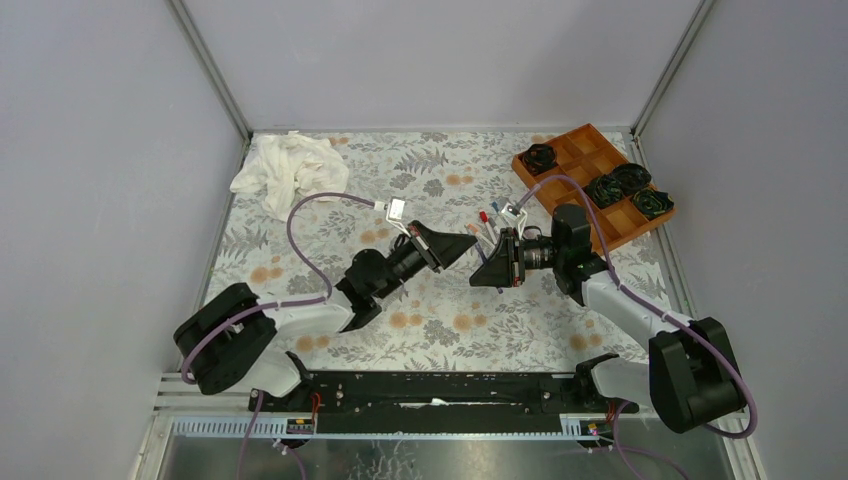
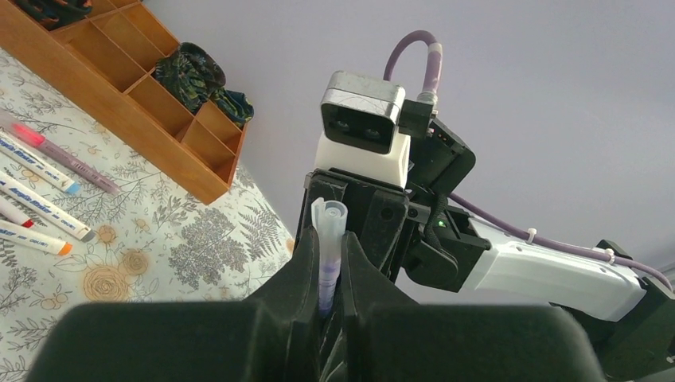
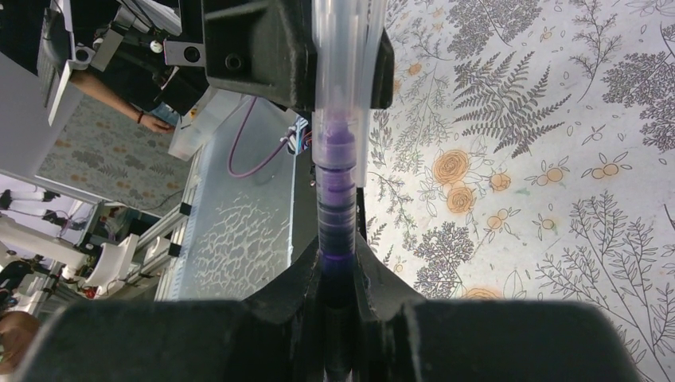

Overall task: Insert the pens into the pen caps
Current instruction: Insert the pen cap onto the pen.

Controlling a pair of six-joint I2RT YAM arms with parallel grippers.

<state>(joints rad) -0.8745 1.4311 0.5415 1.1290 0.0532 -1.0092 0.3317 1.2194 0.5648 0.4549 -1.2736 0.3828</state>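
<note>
My left gripper point(image 1: 468, 240) is shut on a clear pen cap point(image 2: 329, 227) with purple showing inside it; its jaws pinch the cap from both sides point(image 2: 325, 248). My right gripper point(image 3: 338, 267) is shut on a purple pen point(image 3: 335, 211) and faces the left one point(image 1: 484, 272) above the middle of the table. In the right wrist view the pen's tip sits inside the clear cap point(image 3: 341, 87) held by the left gripper's fingers point(image 3: 263, 48). Several white-barrelled pens point(image 2: 40, 171) with coloured ends lie on the cloth point(image 1: 488, 222).
A wooden compartment tray point(image 1: 583, 150) holding black rosette-shaped objects point(image 1: 540, 156) stands at the back right. A crumpled white cloth point(image 1: 285, 170) lies at the back left. The flowered table cover point(image 1: 440, 320) spans the table, with grey walls around it.
</note>
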